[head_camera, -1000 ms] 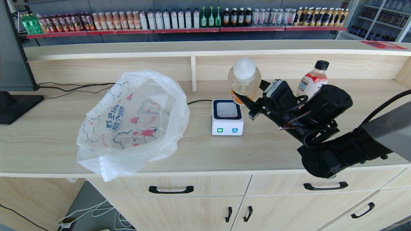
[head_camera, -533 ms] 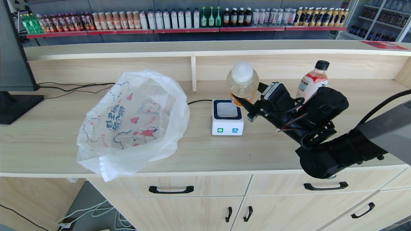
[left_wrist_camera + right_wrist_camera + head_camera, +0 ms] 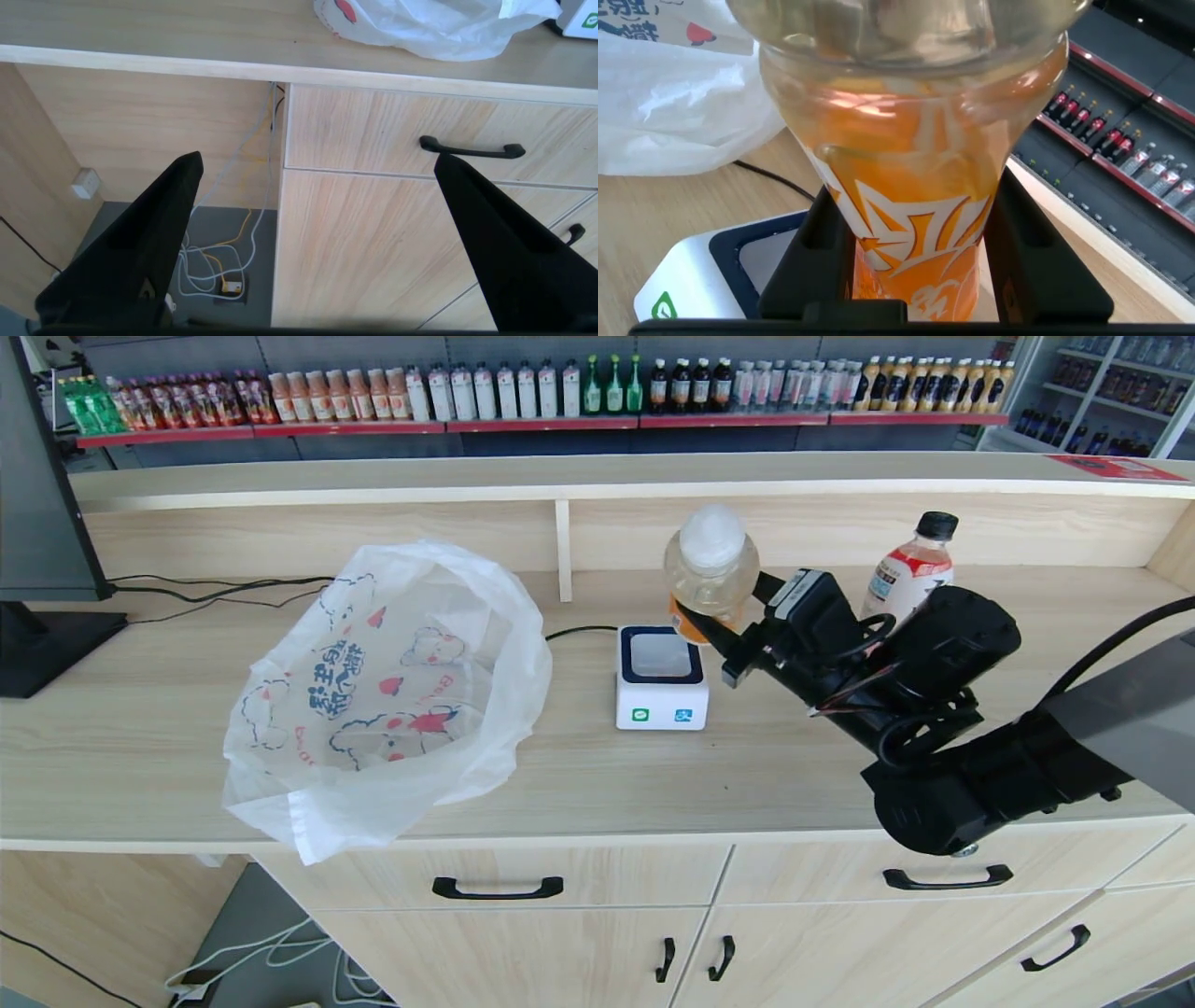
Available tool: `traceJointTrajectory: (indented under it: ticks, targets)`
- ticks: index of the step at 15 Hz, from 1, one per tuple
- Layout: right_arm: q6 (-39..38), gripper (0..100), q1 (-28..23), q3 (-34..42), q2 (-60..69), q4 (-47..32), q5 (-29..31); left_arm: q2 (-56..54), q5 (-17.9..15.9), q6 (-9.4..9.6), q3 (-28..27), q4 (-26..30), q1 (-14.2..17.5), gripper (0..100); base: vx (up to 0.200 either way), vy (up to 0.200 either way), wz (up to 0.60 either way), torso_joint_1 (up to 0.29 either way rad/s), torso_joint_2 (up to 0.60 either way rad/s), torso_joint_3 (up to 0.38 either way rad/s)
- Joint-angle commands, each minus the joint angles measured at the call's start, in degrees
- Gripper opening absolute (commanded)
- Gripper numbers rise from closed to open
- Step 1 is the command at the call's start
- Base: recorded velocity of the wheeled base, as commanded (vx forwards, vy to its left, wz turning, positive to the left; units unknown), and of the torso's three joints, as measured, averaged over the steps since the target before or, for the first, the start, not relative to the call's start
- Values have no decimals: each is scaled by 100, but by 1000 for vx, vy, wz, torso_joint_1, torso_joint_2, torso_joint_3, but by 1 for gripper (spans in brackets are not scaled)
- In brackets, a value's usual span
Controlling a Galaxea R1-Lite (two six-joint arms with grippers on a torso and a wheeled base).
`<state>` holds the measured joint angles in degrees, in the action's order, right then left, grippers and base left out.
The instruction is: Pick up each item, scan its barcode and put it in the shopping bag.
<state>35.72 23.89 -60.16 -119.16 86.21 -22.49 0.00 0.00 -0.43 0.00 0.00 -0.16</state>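
My right gripper (image 3: 698,623) is shut on a clear bottle (image 3: 710,569) with a white cap and an orange label, held upright just above the far right corner of the white scanner box (image 3: 660,678). In the right wrist view the bottle (image 3: 915,177) sits between the black fingers (image 3: 808,257), with the scanner (image 3: 719,280) to the left of it. A white printed shopping bag (image 3: 392,681) lies open on the counter left of the scanner. A second bottle (image 3: 907,574) with a black cap stands behind my right arm. My left gripper (image 3: 318,252) hangs open below the counter, facing the drawers.
The wooden counter (image 3: 140,737) has a raised back ledge and a thin divider (image 3: 563,551). A monitor base (image 3: 47,635) with cables sits at the far left. Drawers with black handles (image 3: 472,147) run under the counter. Shelves of bottles (image 3: 523,392) line the back wall.
The bottle in my right gripper dipped slightly toward the scanner, then rose back to about where it was one second ago. The bag and the scanner have not moved.
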Motion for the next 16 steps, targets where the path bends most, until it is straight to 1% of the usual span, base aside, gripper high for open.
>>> traceJointTrajectory:
  ticks: [1,3,4,5,6,7,8,9,11,12,13,14,16]
  targets:
    - [-153,0,1,101,280,10,26,0,0,-1,0,0,-2,100,0,0,0,0,0,0]
    - [-399,0,-8,514,693,10,61,0,0,-1,0,0,-2,100,0,0,0,0,0,0]
    - [-540,0,-8,743,965,10,201,0,0,-1,0,0,-2,100,0,0,0,0,0,0]
    - [-540,0,-8,743,965,10,201,0,0,-1,0,0,-2,100,0,0,0,0,0,0]
    - [-961,0,-8,1252,1475,1,614,0,0,-1,0,0,-2,100,0,0,0,0,0,0]
    - [-1243,0,-8,1490,1686,1,746,0,0,-1,0,0,-2,100,0,0,0,0,0,0]
    - [-1489,0,-16,1692,1870,1,755,0,0,8,0,0,-2,100,0,0,0,0,0,0]
    - [-1753,0,-78,1903,2108,10,764,0,0,78,0,0,-11,100,0,0,0,0,0,0]
    - [-2025,0,-166,2386,2565,18,781,0,0,25,0,0,-2,100,0,0,0,0,0,0]
    - [-2043,0,-183,2439,2600,18,790,0,0,25,0,0,-2,100,0,0,0,0,0,0]
    - [-2262,0,-561,3186,2951,256,790,0,0,25,0,0,-2,100,0,0,0,0,0,0]
    - [-2464,0,-790,3309,3039,335,869,0,0,25,0,0,-2,100,0,0,0,0,0,0]
    - [-2921,0,-1080,3546,3171,379,1660,0,0,25,0,0,-2,100,0,0,0,0,0,0]
